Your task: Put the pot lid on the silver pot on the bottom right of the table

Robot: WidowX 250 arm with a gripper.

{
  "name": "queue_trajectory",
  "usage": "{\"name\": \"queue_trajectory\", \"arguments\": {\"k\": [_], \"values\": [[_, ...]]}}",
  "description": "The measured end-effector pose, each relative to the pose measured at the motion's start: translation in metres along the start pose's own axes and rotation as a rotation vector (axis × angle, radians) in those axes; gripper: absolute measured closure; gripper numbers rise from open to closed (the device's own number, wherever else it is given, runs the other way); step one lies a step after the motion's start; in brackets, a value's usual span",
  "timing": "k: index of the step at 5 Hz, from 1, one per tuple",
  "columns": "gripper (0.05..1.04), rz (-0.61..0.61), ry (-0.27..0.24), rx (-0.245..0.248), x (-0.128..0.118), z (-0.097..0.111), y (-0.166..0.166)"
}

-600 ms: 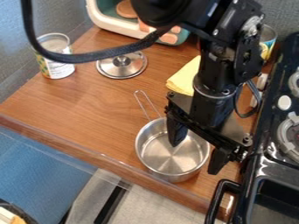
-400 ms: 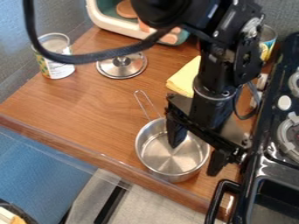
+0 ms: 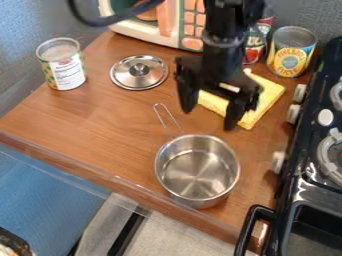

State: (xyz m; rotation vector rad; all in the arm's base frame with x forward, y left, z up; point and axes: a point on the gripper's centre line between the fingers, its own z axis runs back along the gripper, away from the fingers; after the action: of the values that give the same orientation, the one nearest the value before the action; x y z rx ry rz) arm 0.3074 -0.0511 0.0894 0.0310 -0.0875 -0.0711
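Observation:
My gripper (image 3: 208,118) hangs open over the middle of the table, above and behind the silver pot, with nothing between its fingers. The silver pot (image 3: 198,172) stands uncovered near the table's front right, its wire handle pointing up and left in the view. Its inside looks empty. To the gripper's upper left, the round metal pot lid (image 3: 139,72) lies flat on the wood with its knob up.
A yellow cloth (image 3: 266,100) lies behind and right of the gripper. Cans stand at the back right (image 3: 292,52) and left (image 3: 61,64). A toy microwave (image 3: 137,27) is at the back, and a black stove (image 3: 314,195) borders the right side.
My gripper has moved up and to the left in the view, away from over the pot toward the table's middle. The pot and lid have stayed in place.

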Motion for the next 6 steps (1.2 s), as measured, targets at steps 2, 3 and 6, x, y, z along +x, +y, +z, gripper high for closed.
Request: {"name": "queue_trajectory", "arguments": {"k": [2,3,6], "values": [[0.083,0.155,-0.024,0.017,0.052,-0.007,0.061],[0.083,0.179,-0.025,0.066,0.063,-0.018,0.094],[0.083,0.213,-0.050,0.114,0.081,-0.048,0.158]]}}
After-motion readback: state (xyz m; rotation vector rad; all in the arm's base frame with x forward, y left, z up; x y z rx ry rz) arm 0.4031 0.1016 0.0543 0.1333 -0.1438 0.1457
